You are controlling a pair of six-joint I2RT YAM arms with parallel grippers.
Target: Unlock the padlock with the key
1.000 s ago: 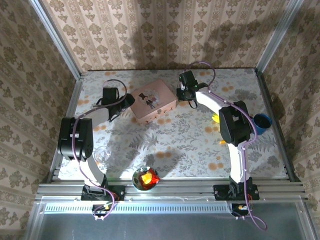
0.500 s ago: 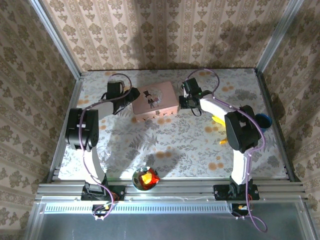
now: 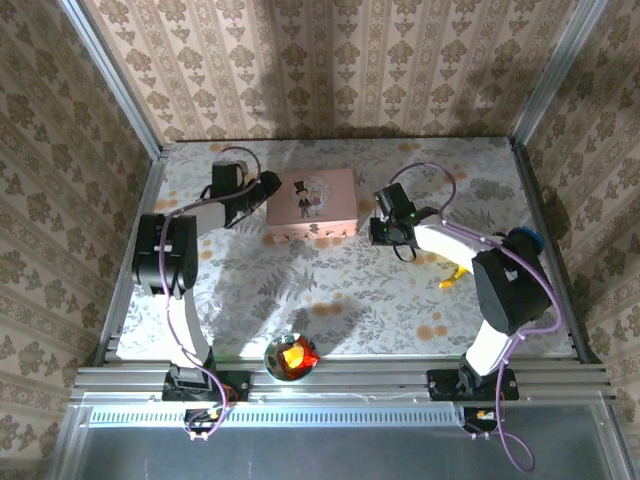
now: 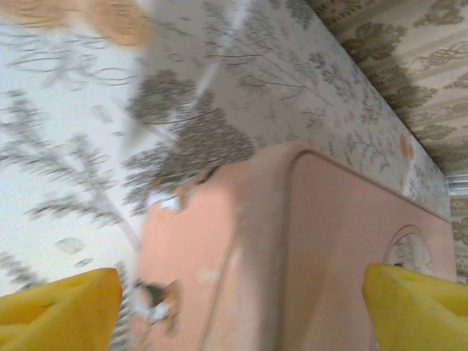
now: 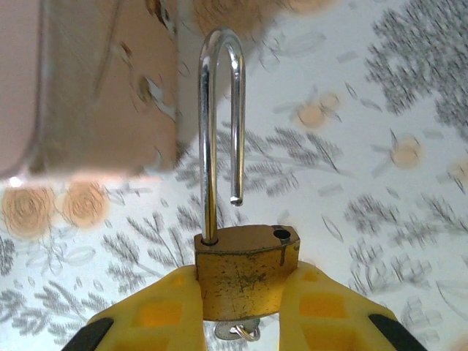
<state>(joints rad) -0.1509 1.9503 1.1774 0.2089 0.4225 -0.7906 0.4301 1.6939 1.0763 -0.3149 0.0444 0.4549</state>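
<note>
Pink box (image 3: 312, 203) lay with the left gripper (image 3: 262, 187) spread wide at its end. The right gripper (image 5: 245, 296) pinched the brass padlock (image 5: 245, 267) by its body; the shackle (image 5: 219, 124) stood sprung free, the key (image 5: 238, 331) at its underside, so unlocking looked done.

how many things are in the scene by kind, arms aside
containers: 4 (pink box, blue cup, clear glass cup, bowl)
lock parts: 2 (padlock, key)
yellow banana-shaped object: 1
total: 7

Upright brass padlock (image 5: 245, 270), shackle sprung open, key (image 5: 238, 330) beneath
</note>
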